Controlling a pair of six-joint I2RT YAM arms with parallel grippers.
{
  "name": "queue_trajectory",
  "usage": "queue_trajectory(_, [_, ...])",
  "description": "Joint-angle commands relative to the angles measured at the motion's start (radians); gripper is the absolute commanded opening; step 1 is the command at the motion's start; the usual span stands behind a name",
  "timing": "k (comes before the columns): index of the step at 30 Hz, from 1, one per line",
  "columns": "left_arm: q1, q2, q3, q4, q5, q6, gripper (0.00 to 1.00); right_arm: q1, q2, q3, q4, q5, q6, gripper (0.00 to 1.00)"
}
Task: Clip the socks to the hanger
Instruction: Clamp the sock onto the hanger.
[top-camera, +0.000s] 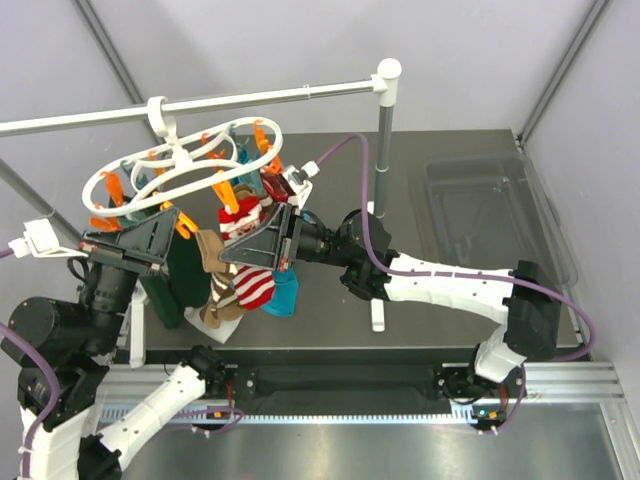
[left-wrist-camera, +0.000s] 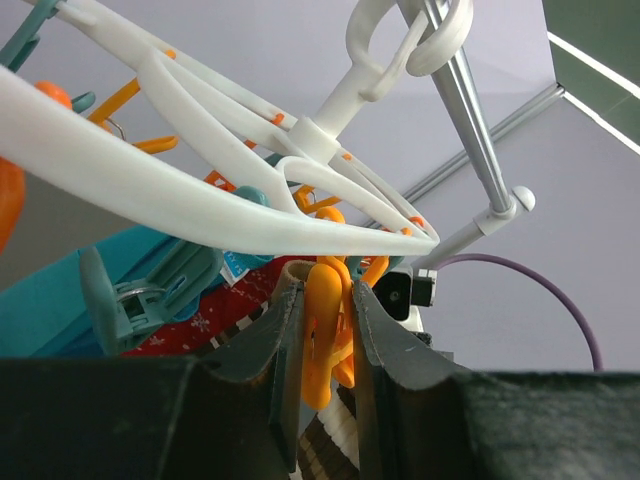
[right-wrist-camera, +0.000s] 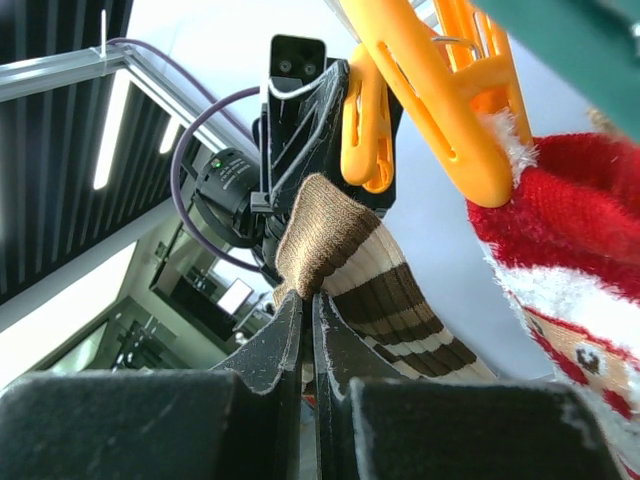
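Note:
The white oval hanger (top-camera: 165, 172) hangs by its hook from the rail, with orange and teal clothespins under it; it also shows in the left wrist view (left-wrist-camera: 200, 200). My left gripper (left-wrist-camera: 325, 285) is shut on an orange clothespin (left-wrist-camera: 325, 335) and squeezes it just below the ring. My right gripper (right-wrist-camera: 310, 295) is shut on the cuff of a brown sock with cream stripes (right-wrist-camera: 345, 250) and holds it up right below that orange clothespin (right-wrist-camera: 365, 120). A red sock with white trim (right-wrist-camera: 570, 220) hangs from another orange pin to the right. In the top view both grippers, left (top-camera: 190, 228) and right (top-camera: 235, 250), meet under the hanger.
The long white rail (top-camera: 250, 98) and its upright post (top-camera: 383, 140) stand behind the hanger. A teal garment (top-camera: 285, 295) and a dark green cloth (top-camera: 185, 275) hang below. A clear plastic bin (top-camera: 490, 200) sits at the right. A teal pin (left-wrist-camera: 140, 295) hangs left of my left gripper.

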Motion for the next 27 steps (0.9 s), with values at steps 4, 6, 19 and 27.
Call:
queue_trajectory(4, [-0.001,-0.013,-0.016,0.051,-0.041,-0.068,0.0,0.005,-0.004,0.031,0.027,-0.015,-0.017,0.0])
queue_trajectory(6, [-0.001,-0.015,-0.02,0.047,-0.052,-0.085,0.0,0.005,0.002,0.035,0.029,-0.018,-0.012,0.0])
queue_trajectory(19, [-0.001,-0.031,-0.053,0.097,-0.021,-0.11,0.0,0.005,0.058,0.091,0.041,-0.035,0.018,0.0])
queue_trajectory(27, [-0.001,-0.034,-0.054,0.098,0.0,-0.093,0.0,0.005,0.062,0.115,0.026,-0.035,0.011,0.0])
